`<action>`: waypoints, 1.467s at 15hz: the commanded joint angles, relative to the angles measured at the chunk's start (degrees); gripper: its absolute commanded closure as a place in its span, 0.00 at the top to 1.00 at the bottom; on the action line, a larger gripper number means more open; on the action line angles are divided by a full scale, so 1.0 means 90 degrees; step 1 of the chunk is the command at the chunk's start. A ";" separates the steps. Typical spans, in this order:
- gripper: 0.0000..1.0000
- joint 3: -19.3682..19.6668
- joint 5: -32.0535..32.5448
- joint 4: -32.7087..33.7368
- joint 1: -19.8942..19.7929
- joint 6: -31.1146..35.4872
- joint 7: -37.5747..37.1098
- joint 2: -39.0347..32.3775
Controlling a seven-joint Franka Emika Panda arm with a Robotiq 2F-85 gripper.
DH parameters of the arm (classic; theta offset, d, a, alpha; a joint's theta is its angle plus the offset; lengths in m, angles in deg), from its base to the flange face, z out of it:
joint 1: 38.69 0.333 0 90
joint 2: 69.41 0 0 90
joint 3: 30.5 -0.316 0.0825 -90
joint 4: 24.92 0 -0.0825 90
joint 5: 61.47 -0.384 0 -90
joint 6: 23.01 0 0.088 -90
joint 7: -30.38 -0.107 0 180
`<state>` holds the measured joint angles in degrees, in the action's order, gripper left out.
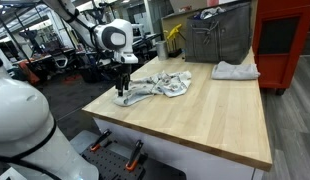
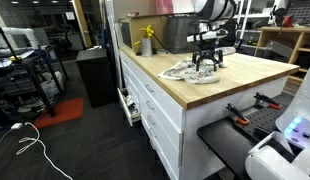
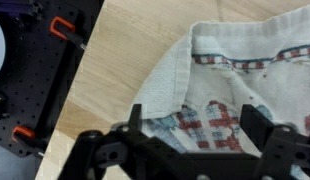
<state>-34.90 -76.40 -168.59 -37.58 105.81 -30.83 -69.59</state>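
Observation:
A crumpled white cloth with red and blue plaid stripes [image 1: 160, 87] [image 2: 190, 69] lies on the wooden tabletop [image 1: 205, 115] [image 2: 195, 90]. My gripper [image 1: 123, 88] [image 2: 207, 58] hangs right over the cloth's end, pointing down. In the wrist view the cloth [image 3: 235, 70] fills the right side, and my gripper [image 3: 195, 125] stands open, its two black fingers [image 3: 257, 122] straddling a plaid fold. Nothing is pinched between them.
A second white cloth [image 1: 236, 70] lies farther along the table. A grey metal bin [image 1: 217, 35] stands at the back and a yellow object [image 2: 146, 40] near it. The table edge and a black perforated base with orange clamps [image 3: 35, 90] lie just beside the cloth.

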 commanded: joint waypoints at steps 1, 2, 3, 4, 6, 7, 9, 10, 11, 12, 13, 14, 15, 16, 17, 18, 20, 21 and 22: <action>0.73 0.0198 -0.0176 0.0103 -0.0011 -0.0028 0.0126 -0.0602; 0.73 0.0238 -0.0255 0.0135 -0.0013 -0.0088 0.0226 -0.0736; 0.68 0.0264 -0.0357 0.0182 -0.0020 -0.0165 0.0333 -0.0839; 0.58 0.0273 -0.0527 0.0242 -0.0034 -0.0233 0.0486 -0.0905; 0.42 0.0301 -0.0795 0.0361 -0.0056 -0.0443 0.0705 -0.0984; 0.36 0.0326 -0.0896 0.0414 -0.0068 -0.0570 0.0805 -0.0981; 0.21 0.0372 -0.1055 0.0459 -0.0089 -0.0799 0.1027 -0.0938; 0.14 0.0379 -0.1082 0.0458 -0.0095 -0.0910 0.1143 -0.0888; 0.07 0.0373 -0.1093 0.0421 -0.0093 -0.0996 0.1287 -0.0836; 0.00 0.0359 -0.1083 0.0365 -0.0077 -0.1068 0.1439 -0.0769; 0.00 0.0341 -0.1031 0.0312 -0.0041 -0.1120 0.1543 -0.0722; 0.00 0.0315 -0.0992 0.0240 -0.0005 -0.1207 0.1680 -0.0646; 0.02 0.0288 -0.0966 0.0210 0.0031 -0.1298 0.1806 -0.0616; 0.02 0.0250 -0.0976 0.0180 0.0068 -0.1366 0.1976 -0.0590; 0.02 0.0212 -0.0980 0.0162 0.0114 -0.1430 0.2154 -0.0571; 0.02 0.0170 -0.1004 0.0149 0.0156 -0.1492 0.2342 -0.0546; 0.02 0.0083 -0.0950 0.0107 0.0277 -0.1528 0.2643 -0.0445; 0.02 0.0036 -0.0942 0.0102 0.0336 -0.1543 0.2752 -0.0422; 0.02 -0.0006 -0.0901 0.0091 0.0397 -0.1543 0.2839 -0.0385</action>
<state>-34.19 -84.81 -165.99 -35.16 93.39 -8.72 -76.39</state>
